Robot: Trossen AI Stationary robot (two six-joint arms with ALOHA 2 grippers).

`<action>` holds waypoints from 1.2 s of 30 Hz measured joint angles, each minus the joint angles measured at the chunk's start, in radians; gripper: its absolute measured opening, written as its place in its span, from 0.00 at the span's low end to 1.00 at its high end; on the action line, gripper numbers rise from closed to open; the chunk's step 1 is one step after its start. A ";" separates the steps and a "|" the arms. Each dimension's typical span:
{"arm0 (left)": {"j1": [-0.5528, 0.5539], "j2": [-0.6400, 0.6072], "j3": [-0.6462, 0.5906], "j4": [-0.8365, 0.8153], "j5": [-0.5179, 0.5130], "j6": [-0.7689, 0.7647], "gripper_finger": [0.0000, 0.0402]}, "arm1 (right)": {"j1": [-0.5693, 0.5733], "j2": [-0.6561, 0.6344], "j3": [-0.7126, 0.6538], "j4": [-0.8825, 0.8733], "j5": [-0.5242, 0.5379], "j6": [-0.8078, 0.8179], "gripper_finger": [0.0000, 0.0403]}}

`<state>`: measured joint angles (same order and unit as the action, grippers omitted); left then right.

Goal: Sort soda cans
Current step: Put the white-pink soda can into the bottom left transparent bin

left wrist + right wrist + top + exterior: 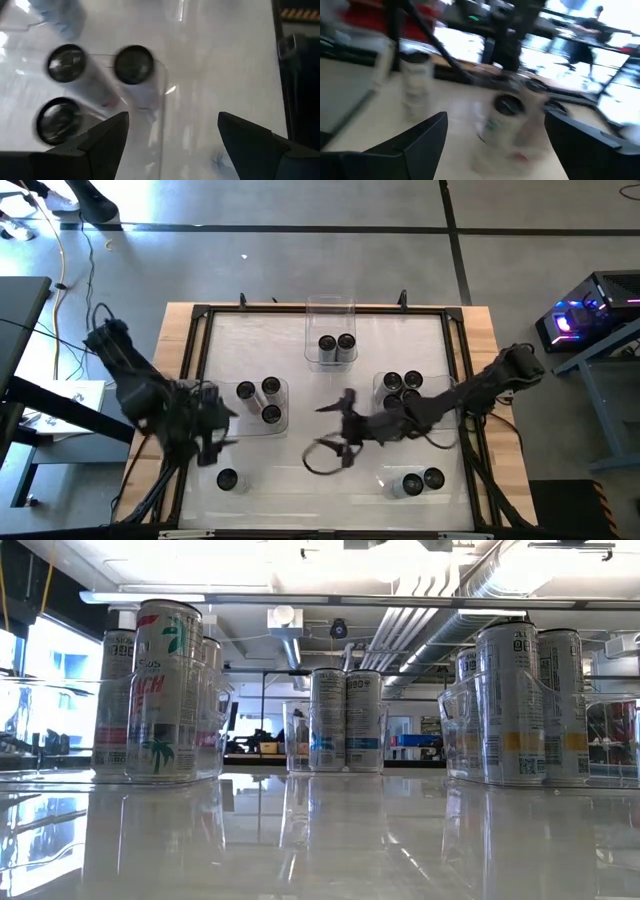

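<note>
From above, the soda cans all stand upright, long axes vertical, showing only dark round tops with thin silvery rims. Three sit in the left clear tray (262,405), two in the far middle tray (331,330), a cluster in the right tray (400,392), two on the bare tabletop at the near right, and a lone can (227,479) stands on the white tabletop (300,370) near the left front. The left claw (213,432) sits at the left tray's near edge, above the lone can. The right claw (335,430) reaches to mid-tabletop, its fingers spread wide and empty.

At table height, the cans are tall slim cylinders with printed labels: the left group (160,690) carries red lettering and a palm motif, the middle pair (345,720) blue bands, the right group (520,705) yellow bands. All stand inside clear trays.

In the left wrist view, three dark can tops (134,64) show through the tray's clear wall, sides streaked grey. The left claw (172,132) is partly open, holding nothing, its fingers (107,135) just short of the tray.

In the right wrist view, a blurred upright can (507,117) stands ahead between the spread fingers (420,135) of the right claw (495,130), untouched; another can (417,80) stands farther off.
</note>
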<state>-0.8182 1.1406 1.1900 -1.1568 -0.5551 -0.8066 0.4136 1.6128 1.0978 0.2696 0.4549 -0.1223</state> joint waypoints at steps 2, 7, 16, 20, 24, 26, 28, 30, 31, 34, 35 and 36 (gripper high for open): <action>-0.059 0.047 0.000 0.002 -0.041 -0.023 0.75 | 0.055 -0.048 0.000 -0.054 0.175 0.008 0.82; -0.159 0.141 0.000 0.008 -0.234 -0.057 0.75 | 0.208 -0.184 0.001 -0.208 0.424 0.097 0.82; -0.181 0.194 0.000 0.204 -0.400 0.145 0.75 | 0.377 -0.356 0.110 -0.740 0.112 0.764 0.82; -0.154 0.182 0.000 0.247 -0.401 0.196 0.75 | 0.420 -0.330 0.305 -1.113 -0.119 1.247 0.82; -0.123 0.175 0.000 0.243 -0.412 0.217 0.75 | 0.504 -0.231 0.452 -1.432 -0.159 1.503 0.82; -0.108 0.173 0.000 0.241 -0.446 0.217 0.75 | 0.545 -0.173 0.488 -1.543 -0.169 1.566 0.82; -0.096 0.174 0.000 0.237 -0.461 0.218 0.75 | 0.576 -0.113 0.496 -1.612 -0.232 1.598 0.82; -0.084 0.173 0.000 0.238 -0.459 0.240 0.75 | 0.595 -0.064 0.491 -1.657 -0.249 1.602 0.82; -0.079 0.173 0.000 0.238 -0.457 0.250 0.75 | 0.603 -0.046 0.481 -1.674 -0.241 1.600 0.82; -0.061 0.171 0.000 0.238 -0.422 0.268 0.75 | 0.615 0.005 0.436 -1.663 -0.230 1.564 0.82; -0.054 0.171 0.000 0.238 -0.406 0.269 0.75 | 0.615 0.018 0.422 -1.645 -0.238 1.551 0.82; -0.048 0.171 0.000 0.239 -0.393 0.269 0.75 | 0.615 0.026 0.410 -1.633 -0.243 1.535 0.82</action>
<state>-0.8663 1.3113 1.1900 -0.9180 -0.9480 -0.5381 1.0283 1.6390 1.5077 -1.3634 0.2120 1.4129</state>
